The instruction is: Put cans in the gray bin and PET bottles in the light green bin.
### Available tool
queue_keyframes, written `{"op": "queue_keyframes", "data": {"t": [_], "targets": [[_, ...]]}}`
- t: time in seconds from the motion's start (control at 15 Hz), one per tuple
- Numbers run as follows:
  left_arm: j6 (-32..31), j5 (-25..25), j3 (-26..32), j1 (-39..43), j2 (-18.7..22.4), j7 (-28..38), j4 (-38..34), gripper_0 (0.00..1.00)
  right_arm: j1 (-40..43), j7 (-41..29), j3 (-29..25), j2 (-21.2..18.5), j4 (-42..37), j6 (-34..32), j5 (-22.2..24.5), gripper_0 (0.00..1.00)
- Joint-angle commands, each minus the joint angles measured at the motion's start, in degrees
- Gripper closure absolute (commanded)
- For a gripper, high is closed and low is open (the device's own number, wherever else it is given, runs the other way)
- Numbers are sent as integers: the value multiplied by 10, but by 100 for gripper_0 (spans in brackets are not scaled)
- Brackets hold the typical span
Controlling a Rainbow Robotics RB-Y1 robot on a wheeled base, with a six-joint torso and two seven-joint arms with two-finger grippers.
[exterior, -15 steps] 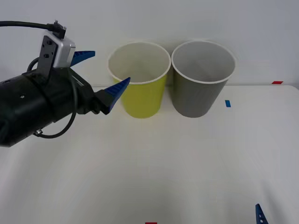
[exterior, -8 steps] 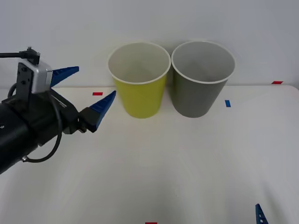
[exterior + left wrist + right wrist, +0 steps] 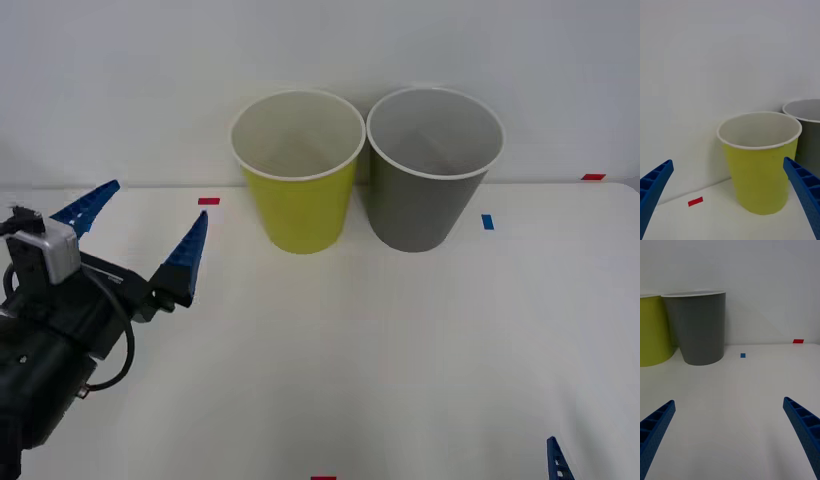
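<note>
The light green bin (image 3: pixel 298 170) and the gray bin (image 3: pixel 432 167) stand side by side at the back of the white table, both with nothing visible inside. My left gripper (image 3: pixel 140 228) hangs open and empty over the table's left side, left of the light green bin (image 3: pixel 759 161), pointing toward it. The gray bin (image 3: pixel 808 129) shows beside it in the left wrist view. My right gripper (image 3: pixel 730 435) is open and empty, low near the front right, facing the gray bin (image 3: pixel 700 327) and the light green bin (image 3: pixel 653 329). One right fingertip (image 3: pixel 556 460) shows at the front view's edge. No cans or PET bottles are in view.
Small tape marks lie on the table: a red one (image 3: pixel 208 201) left of the bins, a blue one (image 3: pixel 487 221) right of the gray bin, a red one (image 3: pixel 593 177) at the far right. A white wall stands close behind the bins.
My left arm has drawn back and down from beside the light green bin's rim toward the front left, staying open. The bins and right gripper have not moved.
</note>
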Motion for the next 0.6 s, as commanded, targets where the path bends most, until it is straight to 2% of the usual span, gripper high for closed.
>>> {"op": "queue_keyframes", "data": {"t": [0.07, 0.33, 0.6], "targets": [[-46, -12, -13, 58, 8, 4, 12, 0, 0, 0, 0, 0, 0, 0, 0, 0], [-83, -16, -18, 126, 12, 2, 18, 0, 0, 0, 0, 0, 0, 0, 0, 0], [-212, -34, -43, 183, 47, 1, 58, 0, 0, 0, 0, 0, 0, 0, 0, 0]]}}
